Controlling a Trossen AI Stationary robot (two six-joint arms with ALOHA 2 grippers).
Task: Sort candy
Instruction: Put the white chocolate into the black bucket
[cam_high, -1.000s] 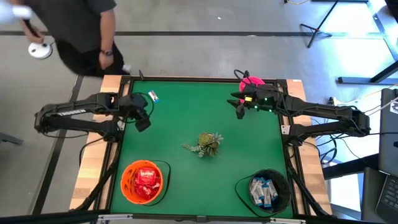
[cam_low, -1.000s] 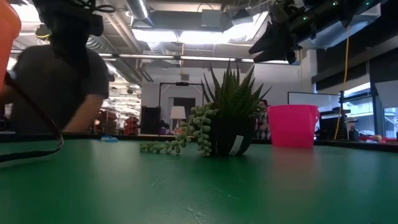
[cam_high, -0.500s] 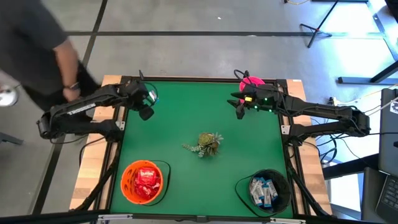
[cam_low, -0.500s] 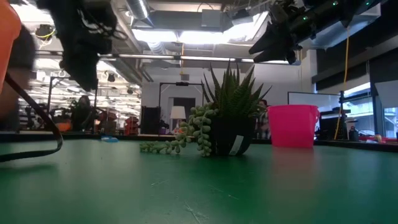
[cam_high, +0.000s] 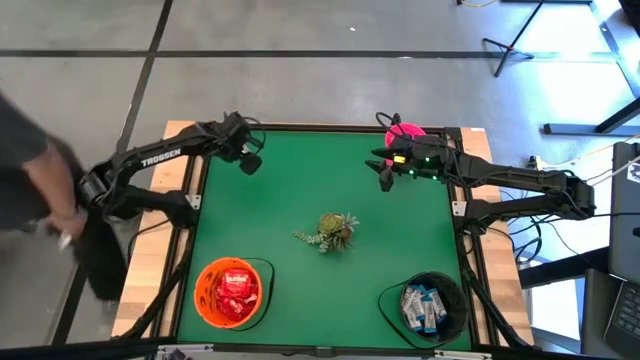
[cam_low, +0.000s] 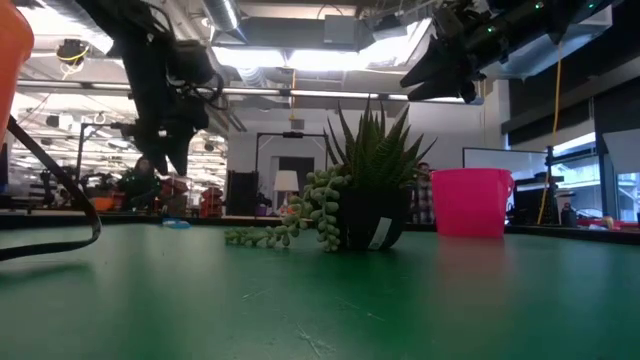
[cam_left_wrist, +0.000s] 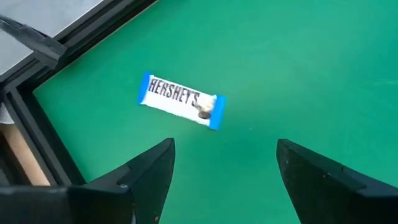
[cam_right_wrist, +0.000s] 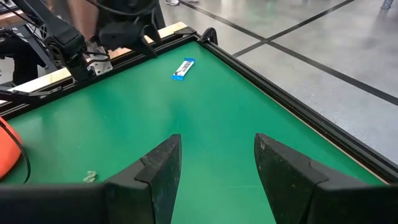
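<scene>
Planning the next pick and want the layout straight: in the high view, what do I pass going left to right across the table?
Left gripper at the far-left corner → orange bowl of red candy → potted plant → right gripper → black bowl of white-and-blue candy.

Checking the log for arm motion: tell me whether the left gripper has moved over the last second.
Yes. In the high view the left gripper has moved from beside the table's left rail toward the far-left corner, now above the white-and-blue candy.
</scene>
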